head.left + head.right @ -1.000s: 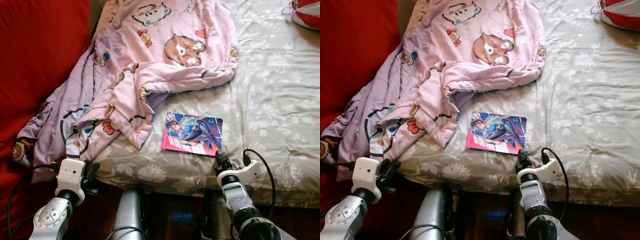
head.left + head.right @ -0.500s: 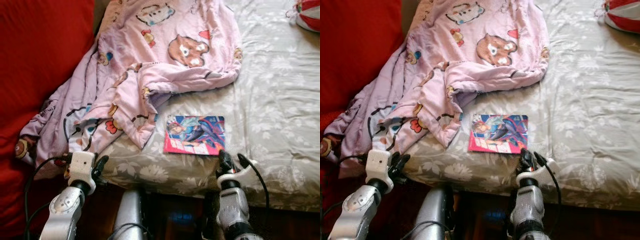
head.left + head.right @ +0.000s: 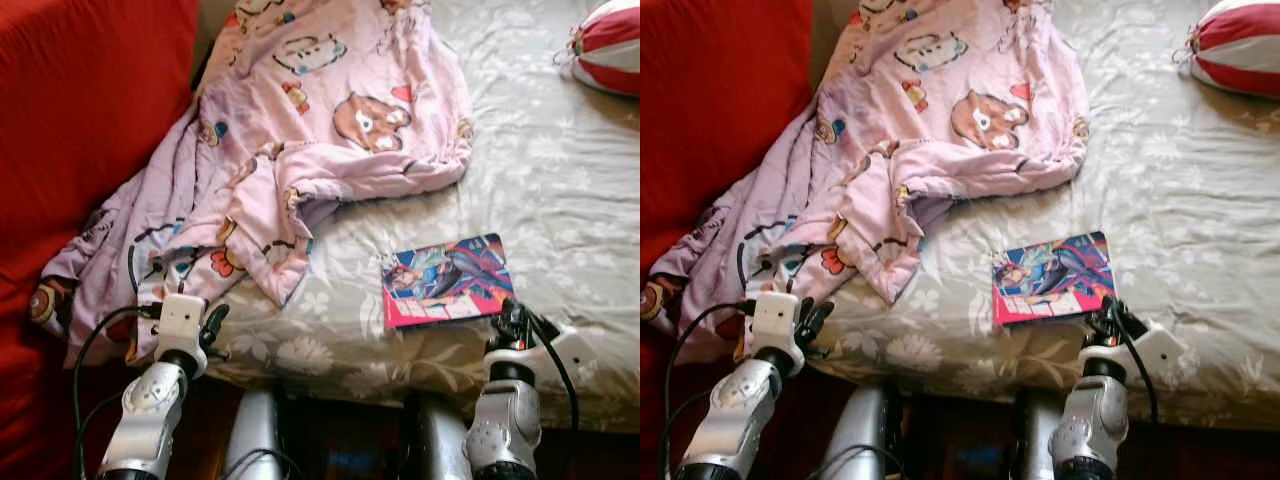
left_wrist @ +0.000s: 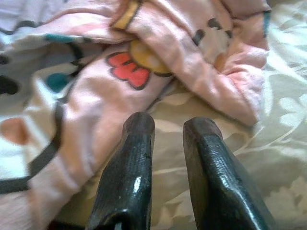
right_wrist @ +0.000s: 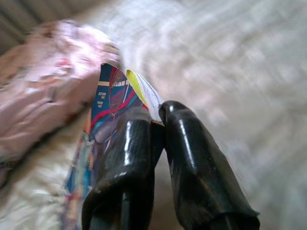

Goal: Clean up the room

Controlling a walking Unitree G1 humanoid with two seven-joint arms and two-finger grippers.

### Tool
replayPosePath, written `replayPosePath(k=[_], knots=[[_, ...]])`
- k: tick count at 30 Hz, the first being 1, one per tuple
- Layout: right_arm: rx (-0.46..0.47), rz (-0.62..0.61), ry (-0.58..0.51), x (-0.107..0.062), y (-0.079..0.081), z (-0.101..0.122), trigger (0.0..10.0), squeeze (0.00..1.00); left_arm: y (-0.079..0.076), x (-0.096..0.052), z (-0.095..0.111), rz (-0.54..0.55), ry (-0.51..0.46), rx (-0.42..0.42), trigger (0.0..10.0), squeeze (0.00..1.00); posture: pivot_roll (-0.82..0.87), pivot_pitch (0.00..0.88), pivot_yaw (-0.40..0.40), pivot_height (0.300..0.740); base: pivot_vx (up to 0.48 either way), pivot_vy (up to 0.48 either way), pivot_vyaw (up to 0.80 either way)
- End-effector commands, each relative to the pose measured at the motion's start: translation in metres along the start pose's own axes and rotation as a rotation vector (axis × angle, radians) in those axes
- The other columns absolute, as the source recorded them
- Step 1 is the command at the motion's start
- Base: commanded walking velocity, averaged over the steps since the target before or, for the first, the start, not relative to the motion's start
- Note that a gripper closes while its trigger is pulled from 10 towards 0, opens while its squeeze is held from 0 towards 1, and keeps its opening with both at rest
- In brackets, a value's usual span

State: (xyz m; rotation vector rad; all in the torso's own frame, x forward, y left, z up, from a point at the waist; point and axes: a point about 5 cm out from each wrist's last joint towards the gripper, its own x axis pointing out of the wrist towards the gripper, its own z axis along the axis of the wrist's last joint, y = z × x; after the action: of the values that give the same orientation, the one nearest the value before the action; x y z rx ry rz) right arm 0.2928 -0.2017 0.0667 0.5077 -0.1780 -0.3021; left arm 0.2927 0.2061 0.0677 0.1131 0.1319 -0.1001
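Now the right gripper (image 5: 156, 112) pinches the comic book's (image 3: 445, 281) near edge.

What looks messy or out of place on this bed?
The pink blanket lies crumpled in a heap, spilling off the bed's left edge. The book is held up near the front edge, and the right gripper is pinching its corner, with pages splayed there.

Striped cushion (image 3: 608, 42) cut by edge; right wrist view blurred.

pink cartoon blanket (image 3: 330, 120), grey floral sheet (image 3: 560, 170).
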Motion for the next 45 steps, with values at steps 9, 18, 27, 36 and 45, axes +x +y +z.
replayPosePath(k=[9, 18, 27, 36, 45], knots=[[-0.236, 0.235, -0.034, 0.015, 0.049, 0.024, 10.0, 0.00, -0.005, 0.004, -0.015, 0.032, 0.033, -0.021, 10.0, 0.00, 0.06, 0.095, -0.003, 0.601, 0.000, 0.000, 0.00], [-0.366, 0.291, 0.026, 0.007, 0.062, 0.019, 10.0, 0.00, -0.002, 0.001, -0.034, 0.072, 0.090, -0.061, 10.0, 0.00, 0.05, 0.065, -0.015, 0.615, 0.000, 0.000, 0.00], [-0.412, 0.289, 0.066, 0.004, 0.062, 0.019, 10.0, 0.00, 0.001, -0.005, -0.052, 0.102, 0.155, -0.084, 10.0, 0.00, 0.04, 0.037, -0.023, 0.674, 0.000, 0.000, 0.00], [-0.431, 0.282, 0.091, 0.001, 0.059, 0.017, 10.0, 0.00, -0.003, -0.010, -0.069, 0.101, 0.227, -0.110, 10.0, 0.00, 0.03, 0.002, -0.033, 0.728, 0.000, 0.000, 0.00], [-0.417, 0.251, 0.099, 0.000, 0.056, 0.015, 10.0, 0.00, 0.001, -0.020, -0.084, 0.113, 0.295, -0.102, 10.0, 0.00, 0.03, 0.000, -0.037, 0.728, 0.000, -0.069, 0.00]])
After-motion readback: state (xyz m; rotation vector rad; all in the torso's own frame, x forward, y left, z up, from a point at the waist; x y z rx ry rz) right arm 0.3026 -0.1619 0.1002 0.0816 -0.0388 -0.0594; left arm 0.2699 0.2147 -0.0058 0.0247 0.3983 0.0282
